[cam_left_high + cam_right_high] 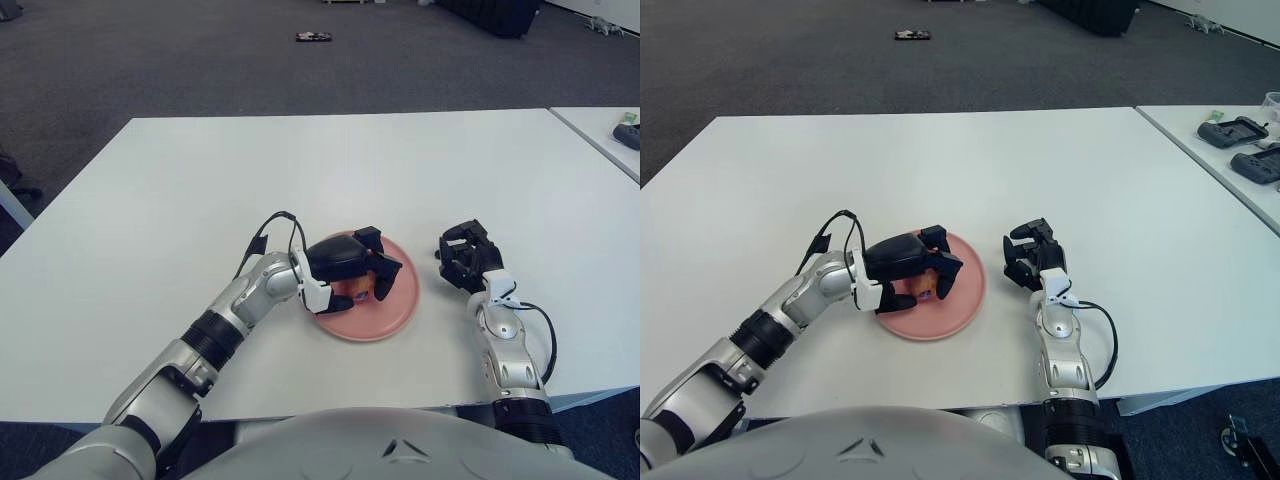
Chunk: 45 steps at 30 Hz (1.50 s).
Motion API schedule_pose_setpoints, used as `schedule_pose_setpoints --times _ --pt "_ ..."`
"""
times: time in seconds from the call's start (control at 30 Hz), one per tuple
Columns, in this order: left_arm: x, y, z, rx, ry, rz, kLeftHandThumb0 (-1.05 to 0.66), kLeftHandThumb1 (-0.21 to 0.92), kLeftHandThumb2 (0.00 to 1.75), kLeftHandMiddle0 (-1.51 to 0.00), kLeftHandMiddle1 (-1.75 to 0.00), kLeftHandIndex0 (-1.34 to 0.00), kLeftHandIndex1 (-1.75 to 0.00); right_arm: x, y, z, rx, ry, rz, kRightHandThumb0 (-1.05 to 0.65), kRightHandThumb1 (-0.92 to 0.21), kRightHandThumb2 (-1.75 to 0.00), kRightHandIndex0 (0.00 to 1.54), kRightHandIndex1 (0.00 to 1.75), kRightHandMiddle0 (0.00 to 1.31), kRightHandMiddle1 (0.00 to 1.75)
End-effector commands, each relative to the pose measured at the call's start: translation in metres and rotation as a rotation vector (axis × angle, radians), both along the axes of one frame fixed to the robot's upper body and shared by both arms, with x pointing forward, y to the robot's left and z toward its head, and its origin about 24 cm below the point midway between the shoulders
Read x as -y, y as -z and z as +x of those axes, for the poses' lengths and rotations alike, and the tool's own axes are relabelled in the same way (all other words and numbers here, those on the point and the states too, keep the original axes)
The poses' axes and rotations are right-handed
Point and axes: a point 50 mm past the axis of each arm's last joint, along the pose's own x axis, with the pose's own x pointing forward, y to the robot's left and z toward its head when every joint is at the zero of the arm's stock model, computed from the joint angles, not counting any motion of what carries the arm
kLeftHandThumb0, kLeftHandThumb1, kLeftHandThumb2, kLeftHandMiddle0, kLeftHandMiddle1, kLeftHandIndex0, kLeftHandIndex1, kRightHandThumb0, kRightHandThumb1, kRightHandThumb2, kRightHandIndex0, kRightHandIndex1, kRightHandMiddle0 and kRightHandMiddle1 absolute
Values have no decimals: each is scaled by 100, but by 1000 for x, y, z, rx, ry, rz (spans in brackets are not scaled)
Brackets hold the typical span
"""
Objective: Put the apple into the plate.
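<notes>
The left hand (350, 268) is over the pink plate (398, 310) near the table's (300, 160) front edge, its fingers wrapped around the apple (355, 290), which sits low inside the plate. What seems left is to let go and withdraw. The right hand (465, 255), fingers curled on nothing, shows right of the plate.
</notes>
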Motion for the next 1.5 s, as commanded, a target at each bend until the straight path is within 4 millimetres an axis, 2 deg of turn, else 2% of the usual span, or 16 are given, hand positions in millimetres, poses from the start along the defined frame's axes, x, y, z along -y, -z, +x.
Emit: schedule_pose_setpoints --times 0.0,0.2,0.33,0.57,0.73,1.0,1.3,1.47 --pt "-9 38 -12 -78 -9 151 0 -11 175 -98 -161 -70 -175 1 1 -2 -9 1 -4 -37 -72 -81 50 139 31 175" --pt "-10 44 -16 -26 -23 140 0 -10 173 -98 -158 -69 -175 1 1 -2 -7 0 0 -37 -72 -81 50 139 31 175" --pt "-10 46 -18 -11 -22 133 0 -4 169 -90 -165 -65 -175 1 1 -2 -5 4 1 -37 -71 -82 51 139 31 175" --pt "-9 44 -18 2 -14 127 0 0 165 -84 -174 -68 -165 1 1 -2 -6 13 8 -38 -69 -85 51 139 33 175" --pt "-8 43 -17 -11 -29 119 -1 7 156 -79 -175 -64 -161 1 1 -2 -10 19 10 -38 -69 -85 51 139 33 175" --pt "-9 44 -17 -23 -73 66 -1 28 133 -63 -175 -50 -160 1 0 -2 -8 13 1 -38 -70 -83 51 140 32 175" --pt "-12 40 -15 23 -99 32 -1 37 123 -58 -175 -41 -161 0 0 -1 -1 -3 -7 -37 -73 -80 51 139 30 175" --pt "-18 29 -8 35 -124 0 -1 41 118 -55 -175 -39 -160 0 0 -2 5 -7 -13 -37 -73 -80 52 139 30 175"
